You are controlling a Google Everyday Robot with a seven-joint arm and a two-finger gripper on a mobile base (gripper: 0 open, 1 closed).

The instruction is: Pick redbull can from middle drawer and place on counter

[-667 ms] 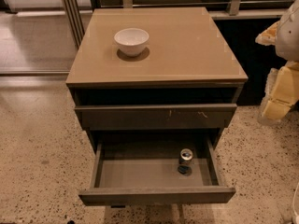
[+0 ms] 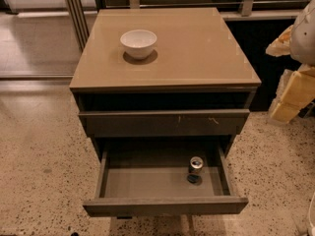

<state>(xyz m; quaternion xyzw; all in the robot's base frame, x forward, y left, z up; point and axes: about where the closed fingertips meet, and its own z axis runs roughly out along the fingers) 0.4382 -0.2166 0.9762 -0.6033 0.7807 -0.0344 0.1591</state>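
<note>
The redbull can [image 2: 196, 165] stands upright on the floor of the open middle drawer [image 2: 147, 181], toward its right side. The drawer is pulled out at the bottom of the cabinet. The counter [image 2: 197, 53] is the tan top of the cabinet. My gripper [image 2: 291, 98] shows as pale tan parts at the right edge of the view, beside the cabinet's right side. It is higher than the upper drawer front, well above and to the right of the can, and holds nothing that I can see.
A white bowl [image 2: 138, 43] sits on the counter's back left. A shut drawer front with small pale scratches [image 2: 162, 123] lies just above the open drawer. A speckled floor surrounds the cabinet. A dark wall and rail run behind it.
</note>
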